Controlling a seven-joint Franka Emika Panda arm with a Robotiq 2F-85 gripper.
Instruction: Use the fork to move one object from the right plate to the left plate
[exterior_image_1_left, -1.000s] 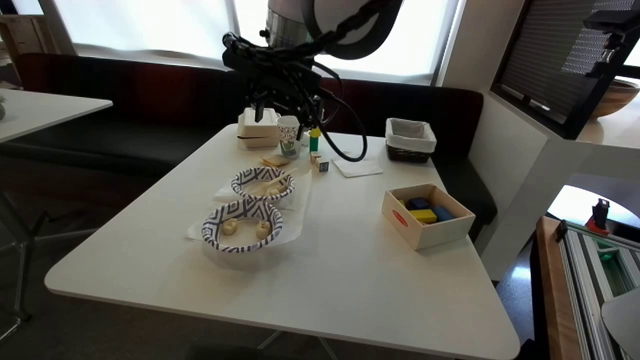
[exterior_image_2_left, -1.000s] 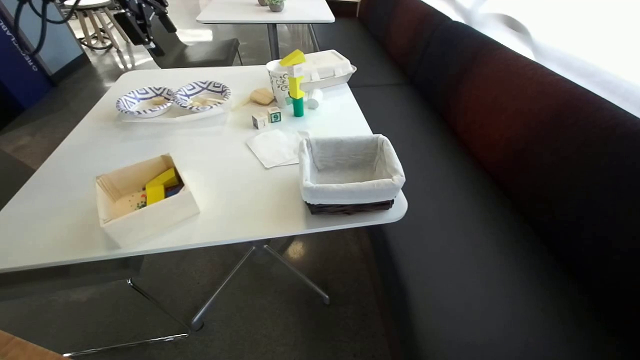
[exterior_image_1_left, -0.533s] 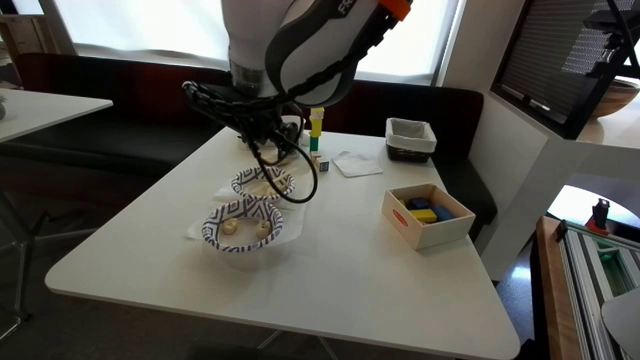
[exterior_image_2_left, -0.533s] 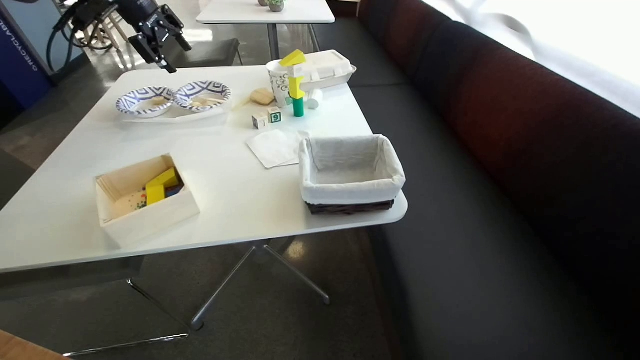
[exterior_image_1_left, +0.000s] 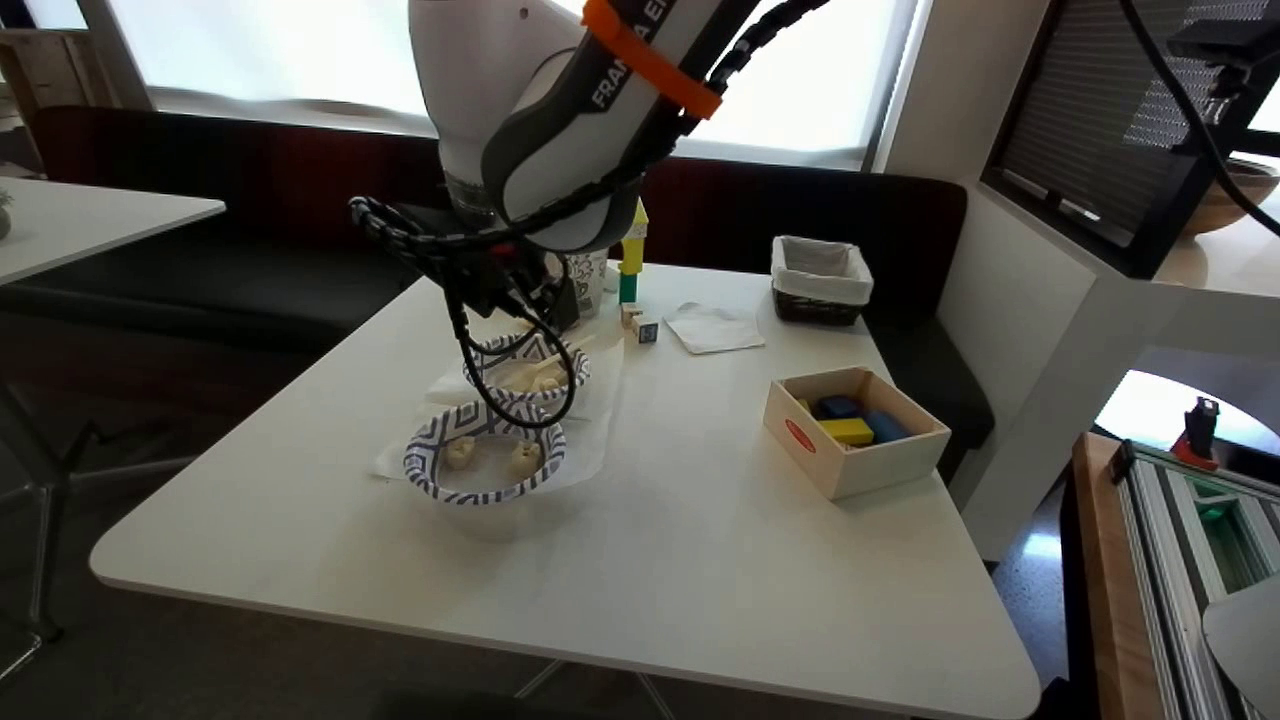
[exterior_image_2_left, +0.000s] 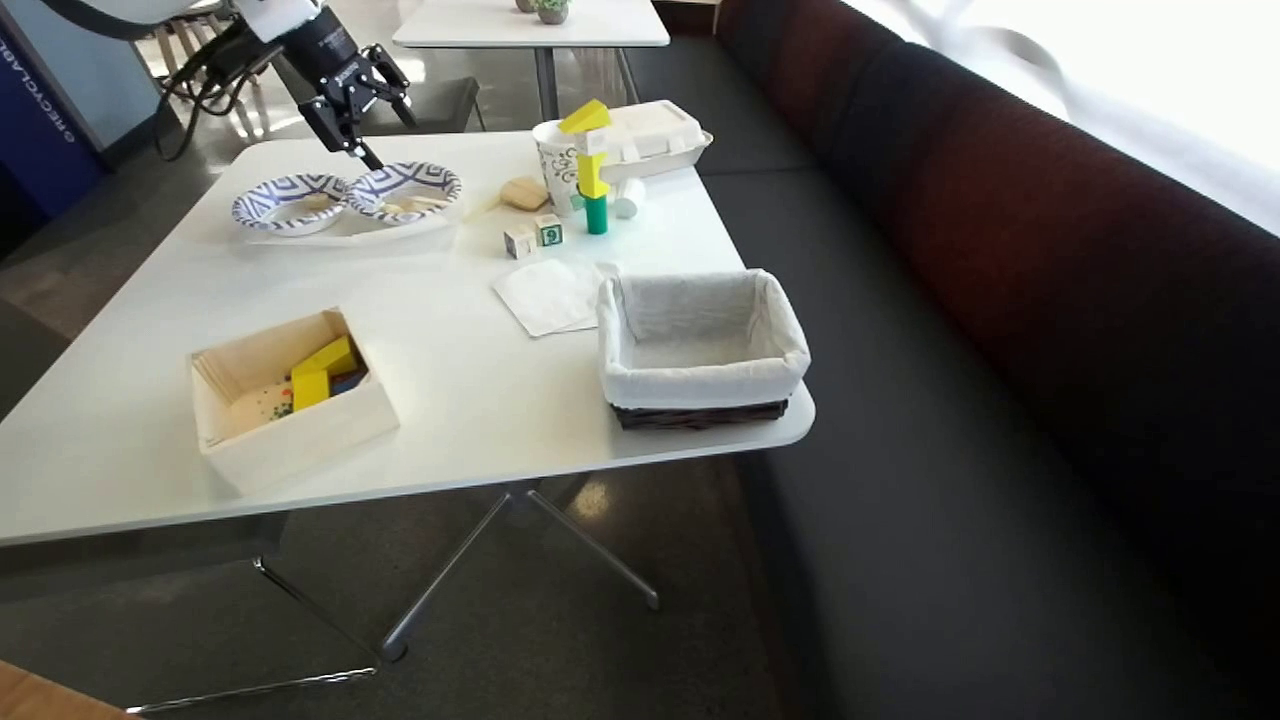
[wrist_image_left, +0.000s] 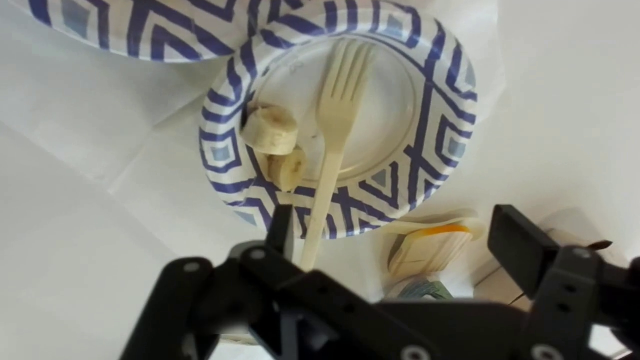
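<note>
You look to be in a canteen or break room: in an exterior view a padded bench (exterior_image_2_left: 950, 350) lines the right, a pedestal table (exterior_image_2_left: 490, 25) stands top centre, and a blue panel (exterior_image_2_left: 40, 160) lettered "RECYCLABL" shows upper left.

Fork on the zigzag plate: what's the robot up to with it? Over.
Gripper open, holding nothing. Fork lying on patterned plate, handle over the rim. Two banana pieces beside it; nothing appears to block the handle.

The fork (wrist_image_left: 333, 140) is cream, the plates (wrist_image_left: 385, 115) white with blue chevrons.
</note>
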